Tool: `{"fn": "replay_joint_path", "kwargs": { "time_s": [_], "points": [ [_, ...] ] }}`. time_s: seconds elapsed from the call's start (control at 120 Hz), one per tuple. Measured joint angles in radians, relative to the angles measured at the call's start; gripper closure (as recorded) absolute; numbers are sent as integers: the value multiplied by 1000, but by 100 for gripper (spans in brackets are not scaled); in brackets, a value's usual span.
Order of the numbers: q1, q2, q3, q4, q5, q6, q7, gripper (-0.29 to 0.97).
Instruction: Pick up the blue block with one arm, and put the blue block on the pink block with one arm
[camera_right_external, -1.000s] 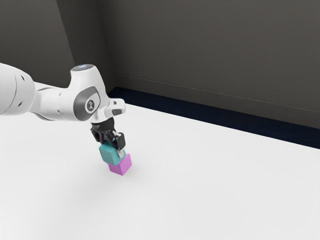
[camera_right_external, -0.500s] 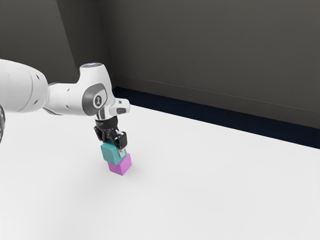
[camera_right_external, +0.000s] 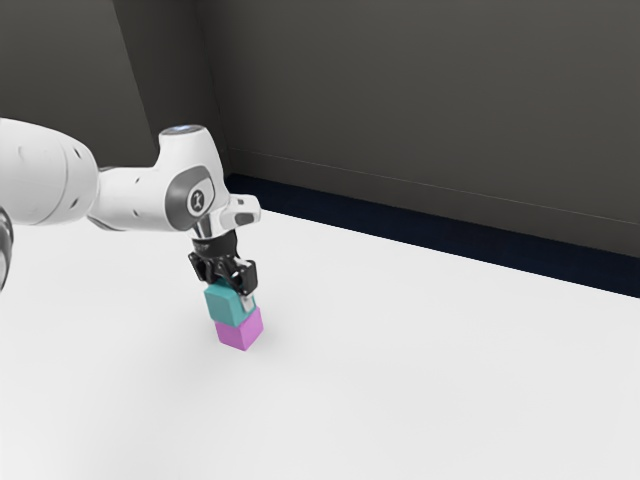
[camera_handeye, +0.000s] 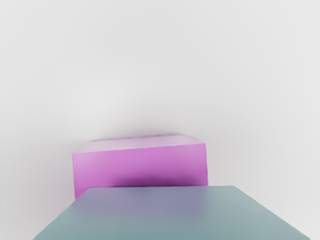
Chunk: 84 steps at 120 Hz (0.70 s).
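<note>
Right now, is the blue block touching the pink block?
Cannot tell. Exterior view: blue block overlaps pink block, no gap seen, yet contact isn't plain.

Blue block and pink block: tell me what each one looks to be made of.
The blue block, a teal-tinted cube: likely smooth plastic or painted wood, matte finish. Its colour is flat, with no grain and no glare. The pink block, a cube beneath it: same look, with even colour, crisp edges and soft shading. In a render, the true material stays open.
</note>
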Motion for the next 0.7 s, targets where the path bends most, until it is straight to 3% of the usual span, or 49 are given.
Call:
{"fn": "replay_joint_path", "kwargs": {
  "time_s": [0.7],
  "points": [
    [10, 15, 0, -2, 5, 67, -25, 37]
  ]
}}
